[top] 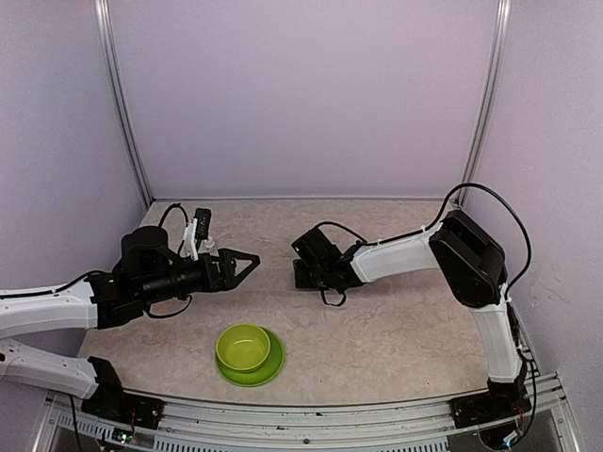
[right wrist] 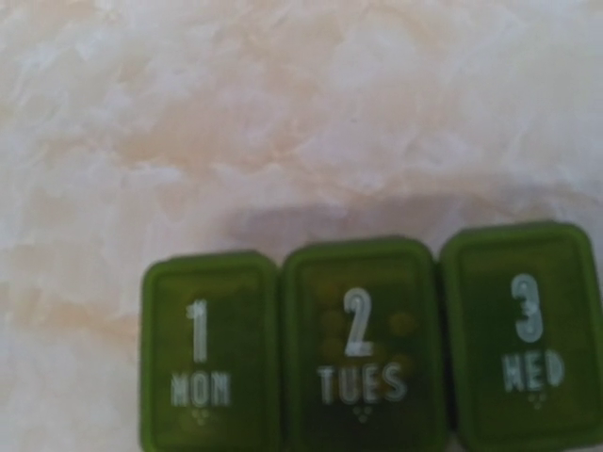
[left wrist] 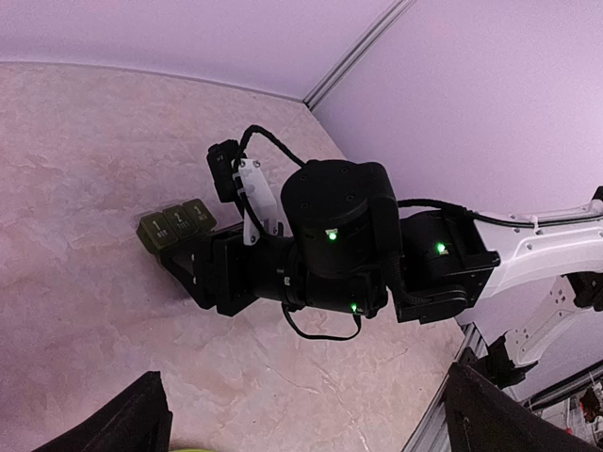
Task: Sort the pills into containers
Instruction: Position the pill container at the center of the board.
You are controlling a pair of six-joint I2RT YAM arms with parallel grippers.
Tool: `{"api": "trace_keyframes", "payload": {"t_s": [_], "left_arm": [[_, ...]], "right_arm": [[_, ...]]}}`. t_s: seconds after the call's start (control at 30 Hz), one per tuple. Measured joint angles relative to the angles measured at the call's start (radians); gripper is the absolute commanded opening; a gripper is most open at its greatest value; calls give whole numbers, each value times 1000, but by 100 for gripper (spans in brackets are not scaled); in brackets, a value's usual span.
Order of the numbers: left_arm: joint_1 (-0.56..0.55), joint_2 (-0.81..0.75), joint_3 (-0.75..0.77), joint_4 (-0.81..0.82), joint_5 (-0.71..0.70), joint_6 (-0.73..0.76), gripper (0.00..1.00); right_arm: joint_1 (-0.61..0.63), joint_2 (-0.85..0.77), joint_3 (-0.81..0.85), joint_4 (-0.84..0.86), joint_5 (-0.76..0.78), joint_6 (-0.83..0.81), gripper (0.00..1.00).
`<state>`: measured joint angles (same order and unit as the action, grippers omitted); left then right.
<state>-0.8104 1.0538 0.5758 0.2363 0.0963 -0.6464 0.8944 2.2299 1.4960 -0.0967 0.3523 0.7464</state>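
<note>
Just beside right claw (left wrist: 184,268), pill box (left wrist: 176,224), lids closed

Pill box (right wrist: 367,344), right wrist view: white print on three green lids, read left to right.
- Left lid (right wrist: 209,353): large "1", under it "MON".
- Middle lid (right wrist: 361,344): large "2", under it "TUES".
- Right lid (right wrist: 523,334): large "3", under it "WED"; letters blurred, first one least clear.
- Tiny white mark beneath each word, too small to read.

Left wrist view: no digit or word can be made out on lids of box.
</note>
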Motion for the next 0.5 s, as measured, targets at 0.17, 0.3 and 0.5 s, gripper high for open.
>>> {"api": "trace_keyframes", "payload": {"t_s": [0.17,0.3,0.5], "left_arm": [[0,-1,-7,0,0,0,99],[0,-6,-11,0,0,0,99],[0,-8,-12,0,-1,0,99]], "right_arm": [[10,-1,-18,42,-8,6,44],[19,-1,-11,42,-37,-1,43],[44,16,21,33,-78,-5,43]]}}
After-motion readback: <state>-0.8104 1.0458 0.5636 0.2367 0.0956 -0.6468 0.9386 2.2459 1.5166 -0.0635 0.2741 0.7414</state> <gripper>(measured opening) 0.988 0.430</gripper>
